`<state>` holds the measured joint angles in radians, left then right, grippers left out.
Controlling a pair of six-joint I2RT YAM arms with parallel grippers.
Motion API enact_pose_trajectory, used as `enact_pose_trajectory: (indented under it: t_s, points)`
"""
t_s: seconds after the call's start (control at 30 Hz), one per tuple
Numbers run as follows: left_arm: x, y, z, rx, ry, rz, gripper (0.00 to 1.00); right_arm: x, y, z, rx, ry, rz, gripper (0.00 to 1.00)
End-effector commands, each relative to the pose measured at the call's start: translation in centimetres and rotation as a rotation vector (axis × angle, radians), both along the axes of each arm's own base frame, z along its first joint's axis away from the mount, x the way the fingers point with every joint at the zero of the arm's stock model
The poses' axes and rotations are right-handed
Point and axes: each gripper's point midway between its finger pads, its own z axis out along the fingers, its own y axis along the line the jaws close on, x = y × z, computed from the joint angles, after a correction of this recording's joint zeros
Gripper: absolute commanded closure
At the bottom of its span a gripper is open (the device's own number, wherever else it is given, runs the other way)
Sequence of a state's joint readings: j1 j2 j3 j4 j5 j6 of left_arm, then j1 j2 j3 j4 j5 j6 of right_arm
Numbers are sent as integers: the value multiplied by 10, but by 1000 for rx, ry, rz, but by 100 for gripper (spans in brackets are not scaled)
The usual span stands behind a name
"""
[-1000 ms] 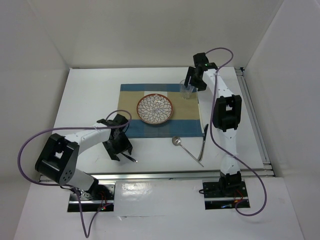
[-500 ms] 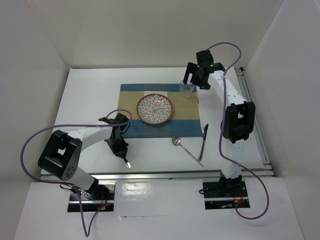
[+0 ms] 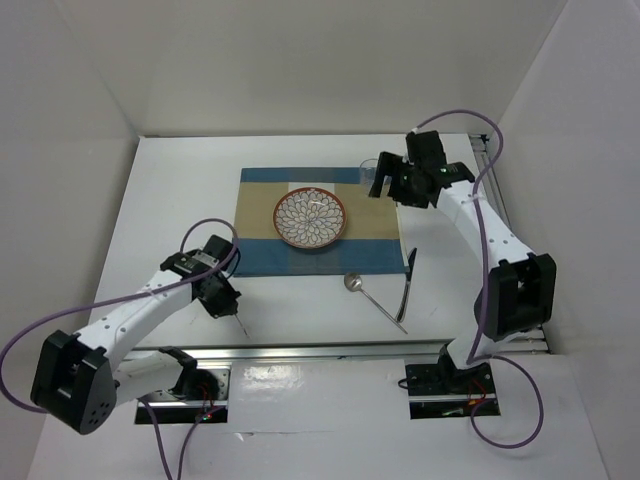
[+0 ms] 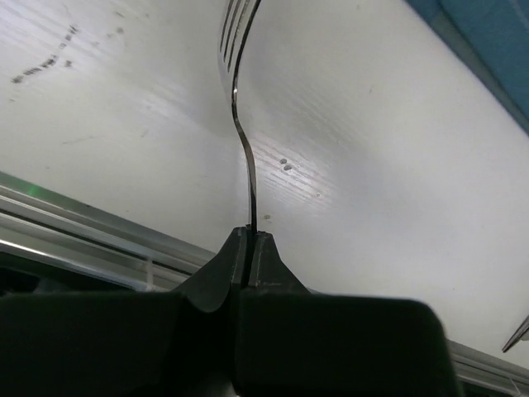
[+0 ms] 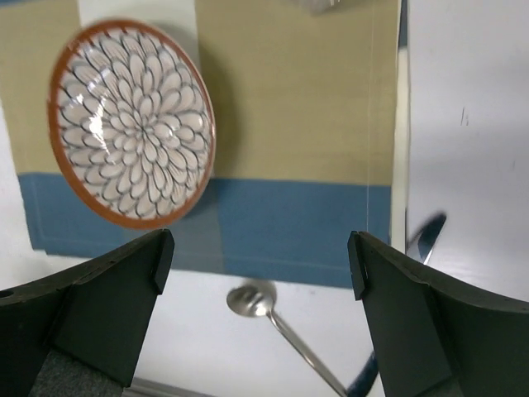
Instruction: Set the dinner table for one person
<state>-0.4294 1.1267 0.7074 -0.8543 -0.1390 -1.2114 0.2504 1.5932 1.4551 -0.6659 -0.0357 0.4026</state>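
Note:
My left gripper point(image 3: 228, 303) point(image 4: 250, 236) is shut on the handle of a metal fork point(image 4: 245, 149), whose tines point away from the jaws over the white dinner table point(image 3: 180, 200), near its front edge. The fork point(image 3: 240, 322) shows as a thin sliver below the gripper. A patterned plate point(image 3: 310, 220) point(image 5: 131, 122) sits on the blue-and-tan placemat point(image 3: 365, 235) point(image 5: 289, 107). My right gripper point(image 3: 382, 180) point(image 5: 260, 256) hangs open and empty above the mat's right side, beside a clear glass point(image 3: 367, 172). A spoon point(image 3: 353, 283) point(image 5: 252, 299) and a dark-handled knife point(image 3: 408, 278) point(image 5: 426, 236) lie at the front right of the mat.
A metal rail point(image 3: 330, 350) runs along the table's near edge, close behind the left gripper. White walls enclose the left, back and right sides. The placemat's near left corner point(image 4: 488, 50) lies just ahead of the fork.
The left gripper shut on the fork and carried it a little to the left as the arm straightened. The right gripper opened wide and rose beside the glass.

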Motion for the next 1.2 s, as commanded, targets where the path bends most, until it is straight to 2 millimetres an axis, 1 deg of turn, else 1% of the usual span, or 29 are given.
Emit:
enact_pose_trajectory:
  t_s: [0.0,0.03,0.07,0.13,0.17,0.2,0.23,0.27,0.3,0.33,0.37,0.4,0.43,0.47,0.5,0.53,0.57,0.6,0.7,0.73,0.8,0.83,0.87,0.9,0.97,1.0,1.07,1.13,1.17]
  points:
    - [8,14,25,78,-62,-11,100,-17,8,3,35,-13,32,0]
    - [12,13,30,75,-79,-28,100,-23,8,-1,22,-2,33,0]
    - [21,13,42,88,-106,-32,100,-30,9,-11,4,26,35,0]
    - [30,14,49,124,-121,-98,100,-38,6,-18,-19,47,29,0]
    - [42,9,62,120,-159,-128,100,-43,5,-24,-17,62,22,0]
    - [52,9,67,138,-183,-156,100,-46,4,-23,-17,61,22,0]
    - [63,11,67,186,-180,-207,100,-49,3,-28,-14,81,13,0]
    - [69,12,70,212,-175,-224,100,-49,2,-24,-17,68,7,0]
    - [84,8,82,226,-205,-244,100,-52,1,-29,-21,80,7,0]
    - [94,11,75,282,-167,-287,100,-57,0,-30,-17,91,-1,0]
    - [102,8,75,294,-158,-315,100,-58,0,-26,-14,80,-1,0]
    - [119,2,85,295,-191,-339,100,-60,-1,-29,-16,89,-1,0]
    - [127,1,83,316,-182,-355,100,-63,-2,-27,-17,90,-1,0]
    - [136,-2,82,330,-181,-396,100,-65,-2,-28,-14,101,-8,0]
    - [147,-6,67,348,-141,-428,100,-67,-3,-29,-16,109,-8,0]
    - [163,-11,74,360,-161,-444,100,-72,-5,-32,-31,132,-1,0]
    - [169,-11,71,378,-144,-461,100,-75,-6,-34,-44,142,11,0]
    - [186,-20,62,381,-136,-496,100,-78,-1,-31,-39,133,44,0]
    - [203,-30,47,381,-103,-563,100,-93,10,-42,-52,167,148,0]
    - [212,-34,36,385,-77,-568,100,-102,16,-47,-49,192,175,0]
    - [219,-36,24,394,-53,-592,100,-111,23,-57,-63,222,224,0]
    - [224,-34,21,395,-47,-584,100,-115,30,-61,-78,231,248,0]
    - [226,-35,16,396,-38,-586,100,-121,31,-68,-89,261,258,0]
    - [227,-38,5,389,-14,-593,100,-125,32,-73,-95,274,254,0]
    - [229,-35,-5,389,8,-580,100,-132,34,-81,-115,301,268,0]
    - [227,-34,-16,392,35,-584,100,-133,36,-84,-105,318,266,0]
    - [233,-35,-18,377,31,-566,100,-143,36,-100,-122,390,279,0]
    - [231,-39,-24,350,44,-564,100,-153,36,-112,-138,451,278,3]
    - [232,-37,-24,335,48,-557,96,-159,35,-120,-159,473,285,5]
